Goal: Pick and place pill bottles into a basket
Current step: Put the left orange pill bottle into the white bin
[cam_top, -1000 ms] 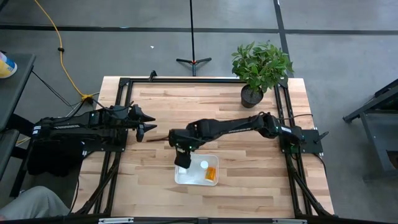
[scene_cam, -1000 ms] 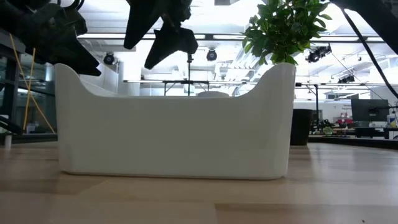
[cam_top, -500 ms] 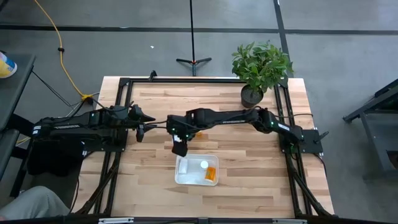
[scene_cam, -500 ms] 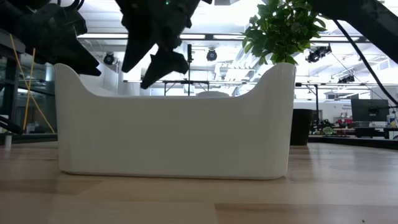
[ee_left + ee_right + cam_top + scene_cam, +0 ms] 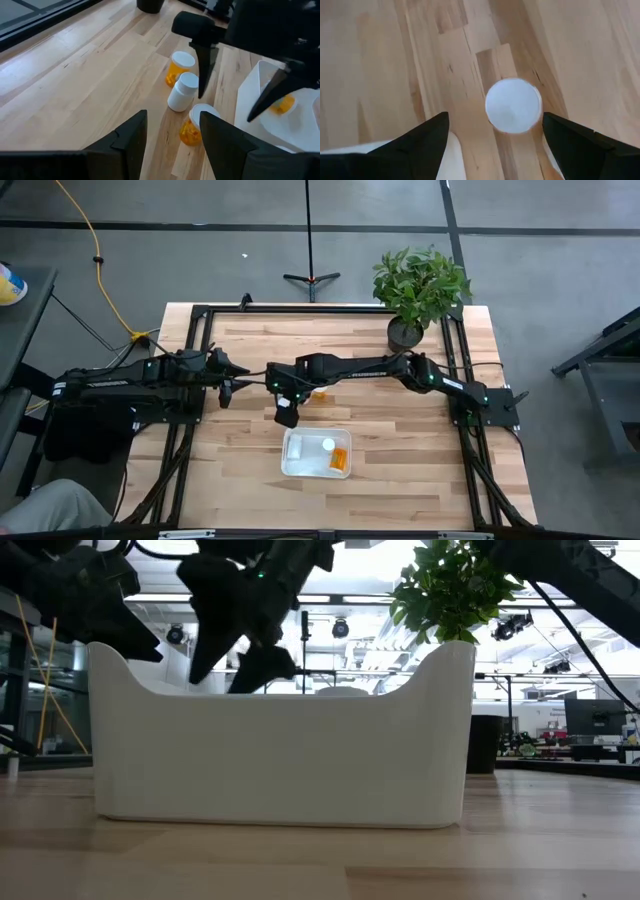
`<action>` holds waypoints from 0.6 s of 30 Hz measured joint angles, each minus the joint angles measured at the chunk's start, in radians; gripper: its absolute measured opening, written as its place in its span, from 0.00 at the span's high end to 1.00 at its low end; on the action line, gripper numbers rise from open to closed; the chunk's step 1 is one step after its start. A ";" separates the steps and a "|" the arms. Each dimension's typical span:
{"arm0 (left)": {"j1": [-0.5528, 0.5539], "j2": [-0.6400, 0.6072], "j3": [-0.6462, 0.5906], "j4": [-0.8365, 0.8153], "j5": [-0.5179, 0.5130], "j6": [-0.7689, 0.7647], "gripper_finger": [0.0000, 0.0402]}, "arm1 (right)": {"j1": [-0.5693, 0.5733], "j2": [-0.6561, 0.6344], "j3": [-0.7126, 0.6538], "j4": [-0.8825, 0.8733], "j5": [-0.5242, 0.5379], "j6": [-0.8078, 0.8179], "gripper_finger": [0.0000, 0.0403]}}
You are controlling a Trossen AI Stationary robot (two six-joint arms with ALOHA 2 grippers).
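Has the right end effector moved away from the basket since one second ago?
Yes. In the high view the right end effector was over the basket; now it sits beyond the basket's far rim, nearer the plant pot.

A pale, plank-topped wooden table [image 5: 400, 480] spreads out beneath the right gripper [image 5: 287, 417]. Well away from that gripper, at the table's far corner on its own arm's side, stands a leafy green plant [image 5: 420, 280] in a dark round pot [image 5: 403, 335]. A black metal frame [image 5: 300, 307] edges the tabletop. Beyond it, on the grey floor, are a thin black tripod stand [image 5: 311, 278] and a trailing yellow cable [image 5: 85, 225].
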 joint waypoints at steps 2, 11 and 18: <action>0.000 0.000 0.000 -0.003 0.001 0.000 0.46 | -0.002 0.004 0.000 0.008 -0.003 -0.005 0.22; 0.000 0.000 0.000 -0.009 0.004 0.000 0.46 | -0.014 0.044 0.003 0.028 -0.009 -0.022 0.22; 0.000 0.000 0.000 -0.016 0.004 0.000 0.46 | -0.023 0.062 0.000 0.019 -0.029 -0.021 0.22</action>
